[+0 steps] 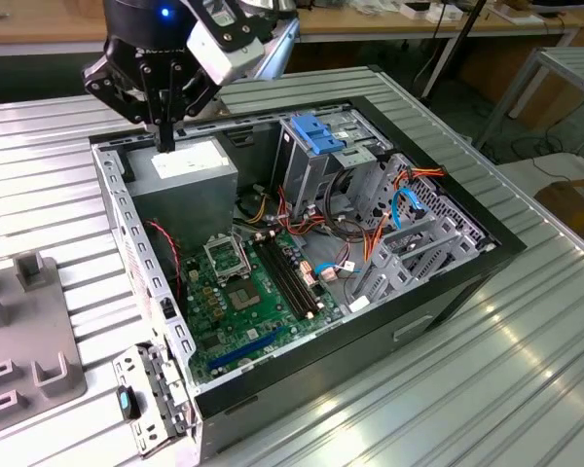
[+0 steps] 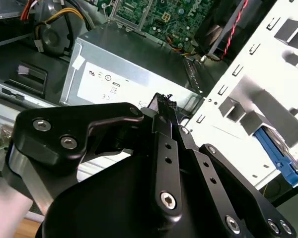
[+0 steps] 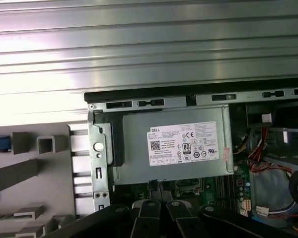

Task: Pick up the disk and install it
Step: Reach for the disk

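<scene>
I have the gripper [image 1: 164, 144] hanging over the back corner of the open computer case [image 1: 134, 238], just above the grey power supply [image 1: 187, 167]. Its fingers are pressed together with nothing between them, as both wrist views show. From the exterior view I cannot tell whether the tips touch the supply's white label or hover just clear of it.

The disk [image 2: 281, 159] is not in the case. In the second wrist view I see a blue rail with a sliver of pale metal beside it, sitting on the grey slotted fixture [image 1: 29, 336] that stands on the ribbed surface [image 1: 467, 389] beside the case. I take that to be the disk in its carrier, though most of it is cut off at the picture's edge. The blue bracket [image 1: 316, 133] on top of the drive cage [image 1: 316, 175] looks bare, so I don't count it.

I judge the disk to be stiff and fairly heavy for its size, with smooth metal faces that could slip and a circuit side that shouldn't be squeezed or knocked. The blue plastic rails will flex a little. The firmest hold should be across the two long edges, near the middle, so that it hangs level and doesn't twist in the gripper.
</scene>
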Robot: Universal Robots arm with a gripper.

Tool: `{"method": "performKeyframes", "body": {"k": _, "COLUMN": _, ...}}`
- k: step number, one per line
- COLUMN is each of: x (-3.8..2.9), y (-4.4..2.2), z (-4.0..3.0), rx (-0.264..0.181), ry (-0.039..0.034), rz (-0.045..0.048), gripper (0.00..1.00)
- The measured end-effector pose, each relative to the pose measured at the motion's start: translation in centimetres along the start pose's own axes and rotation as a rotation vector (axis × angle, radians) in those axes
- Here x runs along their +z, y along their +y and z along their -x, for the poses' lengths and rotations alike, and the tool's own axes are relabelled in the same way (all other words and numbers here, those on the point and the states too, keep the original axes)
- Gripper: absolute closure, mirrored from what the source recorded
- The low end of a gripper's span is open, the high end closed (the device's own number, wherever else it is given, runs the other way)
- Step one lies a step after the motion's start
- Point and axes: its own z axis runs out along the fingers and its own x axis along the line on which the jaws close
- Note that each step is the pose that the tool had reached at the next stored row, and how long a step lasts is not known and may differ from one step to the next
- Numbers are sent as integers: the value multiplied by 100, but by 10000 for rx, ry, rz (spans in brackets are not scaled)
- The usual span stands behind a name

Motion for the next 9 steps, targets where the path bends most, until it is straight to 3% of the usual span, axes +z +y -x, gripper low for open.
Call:
{"method": "performKeyframes", "body": {"k": 1, "x": -1, "y": -2, "z": -29, "rx": 0, "ry": 0, "rz": 0, "gripper": 89}}
{"method": "performKeyframes", "body": {"k": 3, "x": -5, "y": -13, "z": -170, "rx": 0, "ry": -1, "rz": 0, "gripper": 89}}
{"method": "performKeyframes", "body": {"k": 6, "x": -8, "y": -22, "z": -289, "rx": -2, "ry": -2, "rz": 1, "gripper": 89}}
{"method": "performKeyframes", "body": {"k": 7, "x": -10, "y": -28, "z": -371, "rx": 0, "ry": -1, "rz": 0, "gripper": 89}}
{"method": "performKeyframes", "body": {"k": 9, "x": -12, "y": -31, "z": -410, "rx": -1, "ry": -1, "rz": 0, "gripper": 89}}
